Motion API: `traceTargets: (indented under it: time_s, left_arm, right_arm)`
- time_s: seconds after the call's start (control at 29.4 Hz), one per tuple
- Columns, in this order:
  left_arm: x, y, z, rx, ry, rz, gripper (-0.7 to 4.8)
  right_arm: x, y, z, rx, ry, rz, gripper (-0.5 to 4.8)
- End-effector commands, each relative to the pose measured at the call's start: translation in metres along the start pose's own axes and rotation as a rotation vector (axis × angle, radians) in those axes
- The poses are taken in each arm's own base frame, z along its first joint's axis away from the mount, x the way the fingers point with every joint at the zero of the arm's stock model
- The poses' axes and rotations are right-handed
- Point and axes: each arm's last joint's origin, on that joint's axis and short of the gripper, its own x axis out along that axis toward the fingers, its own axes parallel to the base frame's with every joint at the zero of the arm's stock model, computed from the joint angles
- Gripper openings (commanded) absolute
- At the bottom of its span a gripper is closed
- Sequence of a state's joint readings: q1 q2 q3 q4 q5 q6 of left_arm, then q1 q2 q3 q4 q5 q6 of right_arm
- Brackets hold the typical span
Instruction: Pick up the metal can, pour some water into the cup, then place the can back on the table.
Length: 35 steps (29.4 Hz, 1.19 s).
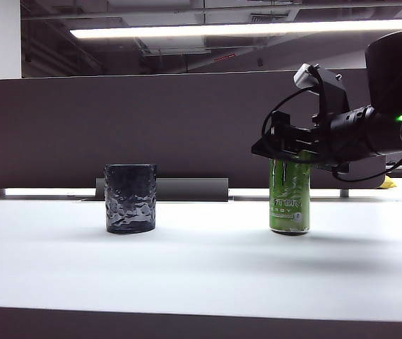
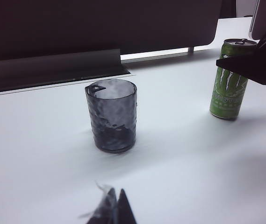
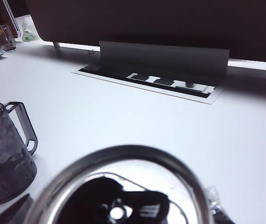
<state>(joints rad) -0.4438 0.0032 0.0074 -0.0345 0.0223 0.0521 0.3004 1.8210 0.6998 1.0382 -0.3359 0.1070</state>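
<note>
Here the metal can (image 1: pixel 290 196) stands upright on the white bench (image 1: pixel 201 275), long axis vertical, well right of the cup (image 1: pixel 130 198). The right hand (image 1: pixel 280 145) is level with its top, fingers apart, not yet clamped. The left hand (image 2: pixel 111 210) waits farther off, fingertips apparently together.

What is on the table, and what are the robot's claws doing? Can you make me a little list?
can: green metal can, upright on the white table, right side
cup: dark bumpy cup, upright, left of the can, apart from it
right claw: right claw open around the can's top, can not lifted
left claw: left claw, only its tips show, near the cup, holding nothing; shut
behind: dark partition panel
</note>
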Motion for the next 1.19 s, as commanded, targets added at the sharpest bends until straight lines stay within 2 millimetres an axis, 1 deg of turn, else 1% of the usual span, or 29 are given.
traceTargets:
  time_s: [0.03, 0.14, 0.2, 0.27, 0.31, 0.37, 0.44, 0.65, 0.68, 0.71, 0.75, 1.02, 1.19]
  left_arm:
    - [0.0, 0.0001, 0.0016, 0.0, -0.013, 0.001, -0.05]
    - [0.0, 0.0001, 0.0016, 0.0, -0.013, 0.001, -0.05]
    - [0.0, 0.0001, 0.0016, 0.0, -0.013, 0.001, -0.05]
    - [0.0, 0.0001, 0.0016, 0.0, -0.013, 0.001, -0.05]
    - [0.0, 0.0001, 0.0016, 0.0, -0.013, 0.001, -0.05]
    - [0.0, 0.0001, 0.0016, 0.0, -0.013, 0.001, -0.05]
    - [0.0, 0.0001, 0.0016, 0.0, -0.013, 0.001, -0.05]
    - [0.0, 0.0001, 0.0016, 0.0, -0.013, 0.001, -0.05]
    - [0.0, 0.0001, 0.0016, 0.0, -0.013, 0.001, -0.05]
    - [0.0, 0.0001, 0.0016, 0.0, -0.013, 0.001, -0.05]
    - [0.0, 0.0001, 0.0016, 0.0, -0.013, 0.001, -0.05]
    - [0.0, 0.0001, 0.0016, 0.0, -0.013, 0.001, -0.05]
    - [0.0, 0.0001, 0.0016, 0.0, -0.013, 0.001, -0.05]
  right_arm:
    - [0.0004, 0.0004, 0.0025, -0.006, -0.016, 0.001, 4.79]
    - [0.0004, 0.0003, 0.0025, -0.009, -0.016, -0.002, 4.79]
    - [0.0004, 0.0003, 0.0025, -0.009, -0.016, -0.002, 4.51]
    - [0.0004, 0.0003, 0.0024, -0.01, -0.016, -0.002, 4.42]
    - [0.0004, 0.0003, 0.0024, -0.01, -0.016, -0.002, 4.21]
    - [0.0004, 0.0003, 0.0024, -0.009, -0.015, -0.002, 4.06]
    - [0.0004, 0.0003, 0.0023, -0.01, -0.014, -0.002, 3.6]
    - [0.0004, 0.0003, 0.0023, -0.012, -0.014, -0.002, 3.53]
    - [0.0004, 0.0003, 0.0023, -0.012, -0.014, -0.002, 3.39]
    - [0.0004, 0.0003, 0.0022, -0.012, -0.014, -0.002, 2.9]
    - [0.0004, 0.0003, 0.0022, -0.012, -0.014, -0.002, 2.73]
    - [0.0004, 0.0003, 0.0026, -0.015, -0.018, -0.001, 2.71]
    - [0.0003, 0.0004, 0.0034, -0.049, -0.022, -0.001, 2.69]
